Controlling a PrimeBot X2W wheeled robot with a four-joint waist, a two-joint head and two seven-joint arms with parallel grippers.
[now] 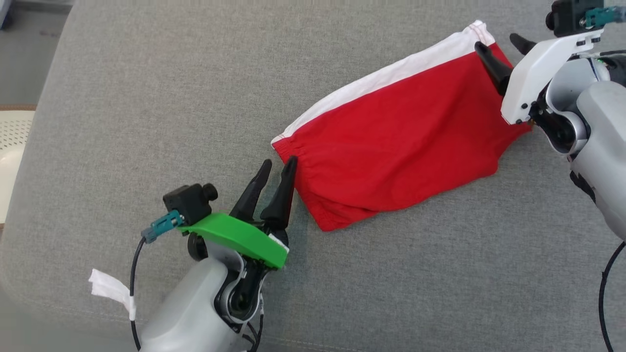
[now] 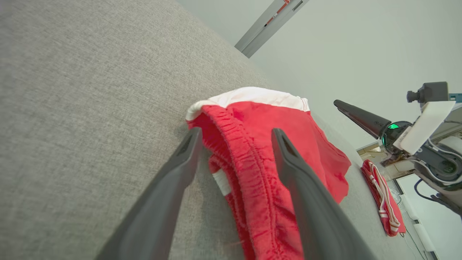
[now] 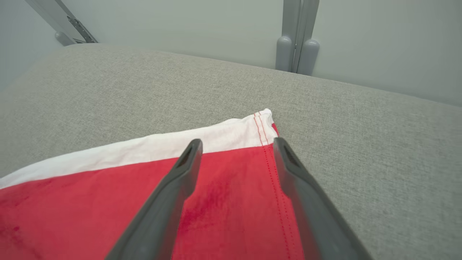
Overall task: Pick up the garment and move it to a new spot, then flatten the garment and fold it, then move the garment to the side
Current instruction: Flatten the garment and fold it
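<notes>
The garment (image 1: 396, 142) is a pair of red shorts with a white side stripe, folded flat on the grey cushion (image 1: 146, 98). My left gripper (image 1: 279, 165) stands open at its elastic waistband end, fingertips just touching the hem. In the left wrist view the waistband (image 2: 245, 144) lies between the spread fingers of that gripper (image 2: 236, 133), not pinched. My right gripper (image 1: 500, 46) is open over the far right corner. The right wrist view has the gripper (image 3: 237, 143) above the stitched corner of the garment (image 3: 231, 195), one finger (image 3: 299, 180) along the hem.
The cushion's front edge (image 1: 313, 342) runs close behind my left arm, and its left edge drops to the floor by a white perforated object (image 1: 12, 132). Another red and white cloth (image 2: 382, 196) lies beyond the cushion. A grey rail (image 3: 297, 36) stands against the wall.
</notes>
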